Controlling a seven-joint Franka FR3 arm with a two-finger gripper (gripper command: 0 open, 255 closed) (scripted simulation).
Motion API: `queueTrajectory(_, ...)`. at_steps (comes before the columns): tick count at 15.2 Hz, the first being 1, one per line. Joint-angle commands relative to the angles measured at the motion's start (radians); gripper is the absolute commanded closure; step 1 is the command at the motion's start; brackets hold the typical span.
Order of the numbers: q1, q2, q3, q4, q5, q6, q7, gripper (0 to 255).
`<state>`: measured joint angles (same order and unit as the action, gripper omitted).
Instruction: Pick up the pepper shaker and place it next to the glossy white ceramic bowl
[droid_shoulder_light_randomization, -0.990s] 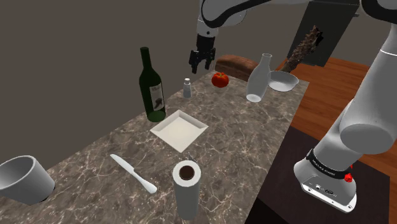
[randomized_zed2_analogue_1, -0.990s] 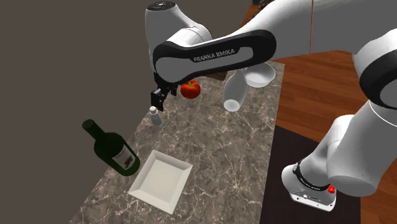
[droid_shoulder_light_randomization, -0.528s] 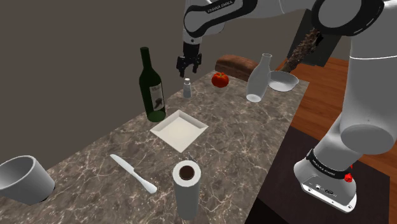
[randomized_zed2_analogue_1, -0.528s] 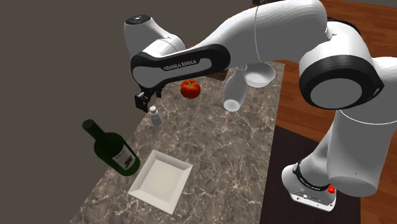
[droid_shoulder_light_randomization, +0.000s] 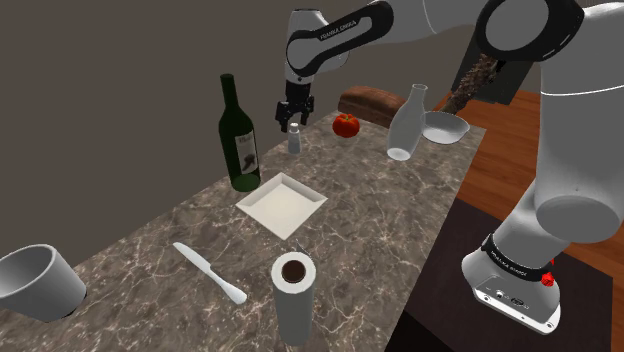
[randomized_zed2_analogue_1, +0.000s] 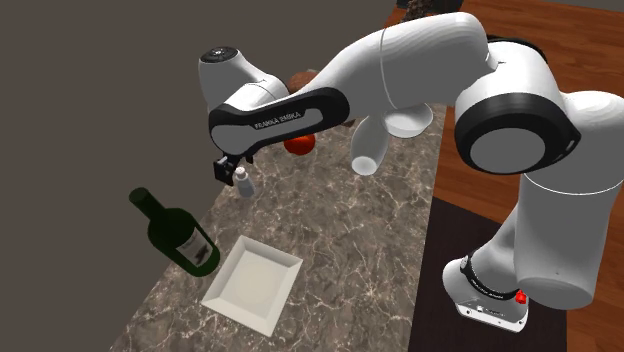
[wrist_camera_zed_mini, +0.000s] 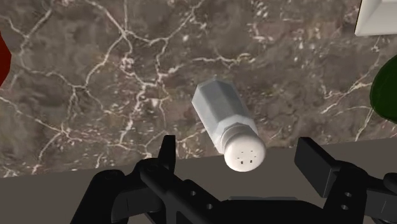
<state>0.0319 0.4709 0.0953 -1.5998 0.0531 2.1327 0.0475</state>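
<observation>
At the shoulder view's top middle, the open black gripper pointed down over a small, flat-sided grey pepper shaker on the veined marble counter.

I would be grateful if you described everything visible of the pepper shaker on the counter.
The pepper shaker is small and pale grey, with a faceted body and a rounded white cap pierced by several holes. It stands upright on the dark veined counter, near the wall-side edge, between the green bottle and the red fruit. The hand hangs over it, open fingers on either side, not touching.
</observation>
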Motion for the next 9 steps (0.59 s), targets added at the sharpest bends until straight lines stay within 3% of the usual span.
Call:
queueTrajectory(1,0.001,0.007,0.000,0.002,-0.001,0.006,0.001,0)
queueTrajectory(7,0.001,0.007,0.000,0.002,-0.001,0.006,0.001,0)
queueTrajectory(8,0.001,0.007,0.000,0.002,-0.001,0.006,0.001,255)
queueTrajectory(9,0.001,0.007,0.000,0.002,-0.001,0.006,0.001,255)
